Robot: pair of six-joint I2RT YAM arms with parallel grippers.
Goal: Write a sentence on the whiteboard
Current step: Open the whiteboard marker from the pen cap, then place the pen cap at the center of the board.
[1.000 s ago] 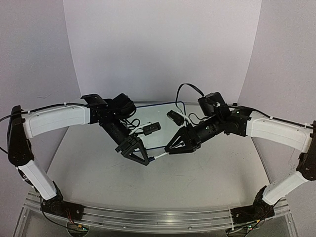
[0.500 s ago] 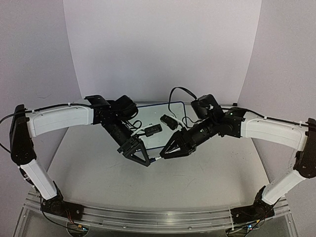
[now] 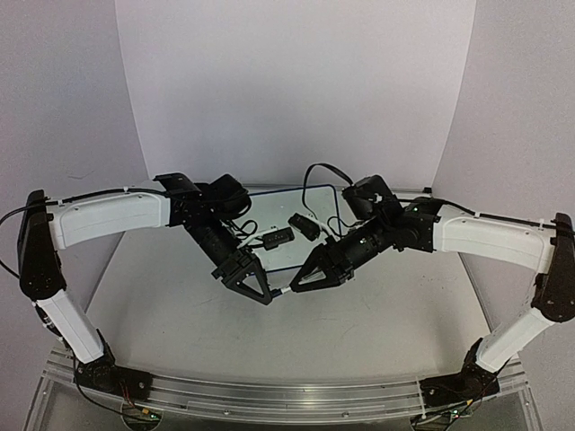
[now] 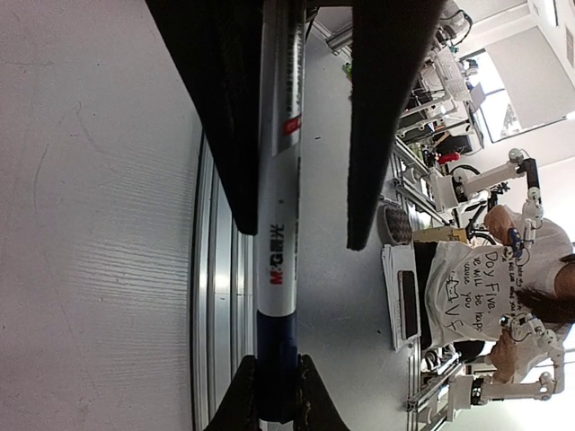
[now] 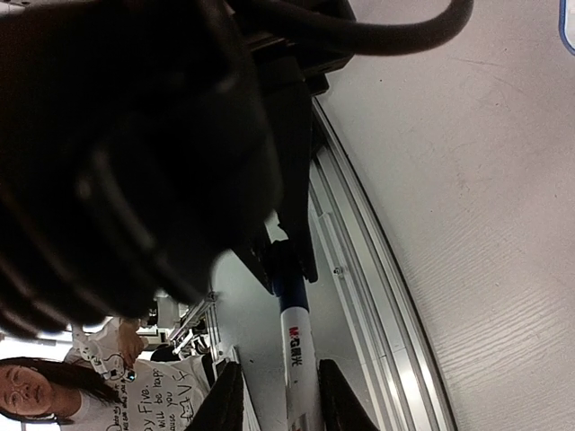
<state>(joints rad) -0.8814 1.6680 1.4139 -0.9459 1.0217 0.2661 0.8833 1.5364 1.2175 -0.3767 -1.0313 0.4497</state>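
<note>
My left gripper (image 3: pixel 267 295) holds a white marker (image 3: pixel 282 290) above the table, in front of the whiteboard (image 3: pixel 278 208). In the left wrist view the marker (image 4: pixel 280 224) runs between my left fingers (image 4: pixel 235 180). Its dark blue cap (image 4: pixel 277 359) sits between the left fingertips. My right gripper (image 3: pixel 293 286) meets the left tip to tip and is around the white barrel. The white barrel (image 5: pixel 301 359) runs on between the right fingers. Both arms hide most of the whiteboard. No sentence shows on its visible parts.
A rounded blue corner of the whiteboard (image 5: pixel 567 27) shows at the right wrist view's top edge. The aluminium rail (image 3: pixel 269 395) runs along the table's near edge. Purple-white backdrop walls (image 3: pixel 296 90) close in the back and sides.
My right gripper has moved left and down towards the left gripper and is now around the white barrel. My left gripper has shifted only slightly.
</note>
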